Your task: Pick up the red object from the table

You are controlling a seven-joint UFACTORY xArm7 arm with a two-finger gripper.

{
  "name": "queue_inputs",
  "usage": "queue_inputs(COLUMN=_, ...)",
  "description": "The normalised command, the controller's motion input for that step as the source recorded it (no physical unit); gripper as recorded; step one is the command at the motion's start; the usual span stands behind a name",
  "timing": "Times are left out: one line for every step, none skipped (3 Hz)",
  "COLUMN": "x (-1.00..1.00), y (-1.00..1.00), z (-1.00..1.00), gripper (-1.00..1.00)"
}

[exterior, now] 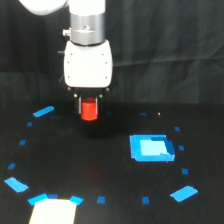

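A: What is seen in the exterior view?

B: A white gripper (89, 107) is seen hanging down from a grey arm (87, 22), in front of a black curtain (175, 50). The red block (89, 110) is seen just under the white head, between two short dark fingers (80, 105).

A: Is the block grasped?

B: It seems so. The gripper is clenched on the block from both sides, and the upper part of the block is partly hidden by the gripper.

A: Where is the block with respect to the counter (100, 150)?

B: It is seen above the far part of the black counter, toward the exterior view's left. A dark shadow is seen below it. If the block is touching the counter cannot be told.

A: What else is on the counter?

B: A big blue patch (151, 148) is placed well apart, on the exterior view's right. Small blue tape squares (145, 200) are placed around. A pale object (52, 212) is cut off at the lower edge.
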Motion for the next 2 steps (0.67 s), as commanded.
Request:
queue_inputs(x=-0.37, y=-1.0, z=1.0, gripper=-0.51)
queue_inputs(x=-0.28, y=-1.0, z=1.0, gripper=-0.71)
